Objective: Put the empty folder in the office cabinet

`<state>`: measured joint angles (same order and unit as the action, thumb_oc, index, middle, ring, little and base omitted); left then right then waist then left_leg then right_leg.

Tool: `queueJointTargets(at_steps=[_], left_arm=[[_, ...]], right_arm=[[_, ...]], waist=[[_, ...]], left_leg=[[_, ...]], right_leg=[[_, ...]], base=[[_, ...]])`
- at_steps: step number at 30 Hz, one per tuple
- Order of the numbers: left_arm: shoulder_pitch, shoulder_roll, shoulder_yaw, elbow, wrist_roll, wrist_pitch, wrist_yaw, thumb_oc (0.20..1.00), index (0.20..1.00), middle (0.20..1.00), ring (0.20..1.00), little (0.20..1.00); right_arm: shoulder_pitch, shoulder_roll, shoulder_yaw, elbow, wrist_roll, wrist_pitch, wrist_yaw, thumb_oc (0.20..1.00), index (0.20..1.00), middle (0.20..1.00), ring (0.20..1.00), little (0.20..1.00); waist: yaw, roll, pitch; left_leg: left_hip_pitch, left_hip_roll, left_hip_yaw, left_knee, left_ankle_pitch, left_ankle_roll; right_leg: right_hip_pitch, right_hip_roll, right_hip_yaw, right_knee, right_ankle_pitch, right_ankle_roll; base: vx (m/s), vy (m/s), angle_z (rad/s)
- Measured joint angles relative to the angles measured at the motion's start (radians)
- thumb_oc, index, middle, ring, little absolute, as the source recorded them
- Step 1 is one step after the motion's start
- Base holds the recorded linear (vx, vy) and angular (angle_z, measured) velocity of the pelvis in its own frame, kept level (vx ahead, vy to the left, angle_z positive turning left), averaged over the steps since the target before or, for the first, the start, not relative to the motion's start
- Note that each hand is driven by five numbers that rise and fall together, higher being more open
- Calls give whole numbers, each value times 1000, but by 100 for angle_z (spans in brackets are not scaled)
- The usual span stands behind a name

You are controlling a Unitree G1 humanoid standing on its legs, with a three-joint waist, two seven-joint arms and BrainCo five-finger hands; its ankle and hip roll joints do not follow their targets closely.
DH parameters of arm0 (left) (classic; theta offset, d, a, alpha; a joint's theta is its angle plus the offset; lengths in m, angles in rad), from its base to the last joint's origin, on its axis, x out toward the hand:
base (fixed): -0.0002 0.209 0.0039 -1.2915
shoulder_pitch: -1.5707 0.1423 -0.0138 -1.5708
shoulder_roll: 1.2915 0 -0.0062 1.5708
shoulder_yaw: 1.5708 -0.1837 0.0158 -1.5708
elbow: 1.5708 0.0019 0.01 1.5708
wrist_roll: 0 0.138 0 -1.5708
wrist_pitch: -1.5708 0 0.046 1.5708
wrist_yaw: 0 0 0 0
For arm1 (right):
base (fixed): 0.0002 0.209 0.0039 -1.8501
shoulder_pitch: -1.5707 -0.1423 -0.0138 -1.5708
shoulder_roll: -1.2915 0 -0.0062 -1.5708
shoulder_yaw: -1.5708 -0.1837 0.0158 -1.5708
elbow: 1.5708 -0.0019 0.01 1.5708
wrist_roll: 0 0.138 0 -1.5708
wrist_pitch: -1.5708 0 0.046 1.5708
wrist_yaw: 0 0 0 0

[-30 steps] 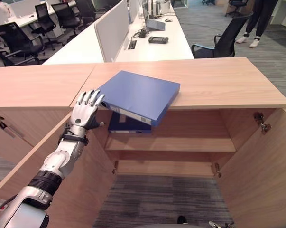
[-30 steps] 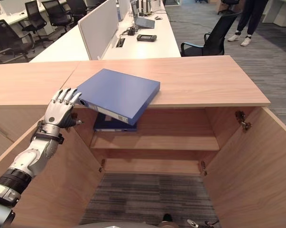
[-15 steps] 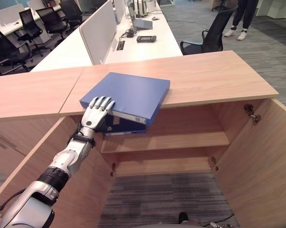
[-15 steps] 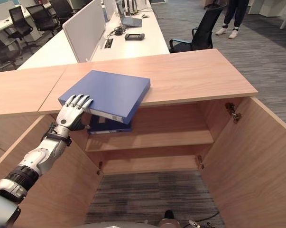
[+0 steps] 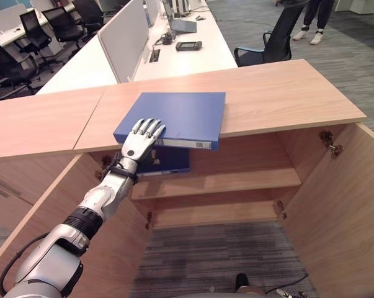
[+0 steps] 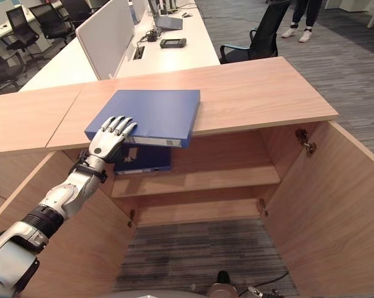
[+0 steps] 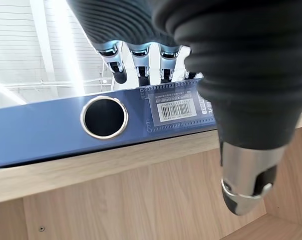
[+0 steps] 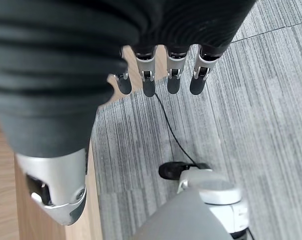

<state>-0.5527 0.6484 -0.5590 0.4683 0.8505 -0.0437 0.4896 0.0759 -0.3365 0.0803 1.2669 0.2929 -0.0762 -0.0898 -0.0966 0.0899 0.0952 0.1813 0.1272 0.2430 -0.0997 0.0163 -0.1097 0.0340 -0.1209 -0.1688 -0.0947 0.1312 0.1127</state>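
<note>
Blue folder (image 5: pixel 174 115) still lies askew on the cabinet (image 5: pixel 286 93) top, spine at the front edge, right corner overhanging; a second ago it was more skewed. Left hand (image 5: pixel 141 133) rests flat on its near corner, fingers straight, thumb below the spine (a grasp seems next). Right hand (image 8: pixel 161 75) hangs relaxed, holding nothing. Spine label (image 7: pixel 177 106) carries a barcode, text unreadable. A second folder (image 5: pixel 168 162) sits on the shelf (image 5: pixel 236 181).

A plain blue folder (image 5: pixel 177 116) lies on the light wood-grain cabinet (image 5: pixel 286 93), above grey striped carpet (image 5: pixel 205 254).

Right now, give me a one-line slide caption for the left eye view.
Left hand rests straight fingers on the blue folder atop the open office cabinet.
</note>
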Motion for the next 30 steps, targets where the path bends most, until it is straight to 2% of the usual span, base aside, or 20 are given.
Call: queueJointTargets(at_steps=[16,30], left_arm=[[-5,-7,0,-40,-1,-9,-4,1000,1000,1000,1000,1000],[-4,-7,0,-41,-1,-9,-4,1000,1000,1000,1000,1000]], right_arm=[[-3,0,0,2,0,1,0,1000,1000,1000,1000,1000],[-4,7,1,2,0,2,0,1000,1000,1000,1000,1000]], waist=[[-2,-12,3],[-1,-42,-12]], left_leg=[[11,1,0,0,0,1],[20,1,-2,0,0,1]], right_leg=[[12,1,1,0,0,0],[23,1,0,0,0,-1]], base=[[4,-1,0],[0,0,0]])
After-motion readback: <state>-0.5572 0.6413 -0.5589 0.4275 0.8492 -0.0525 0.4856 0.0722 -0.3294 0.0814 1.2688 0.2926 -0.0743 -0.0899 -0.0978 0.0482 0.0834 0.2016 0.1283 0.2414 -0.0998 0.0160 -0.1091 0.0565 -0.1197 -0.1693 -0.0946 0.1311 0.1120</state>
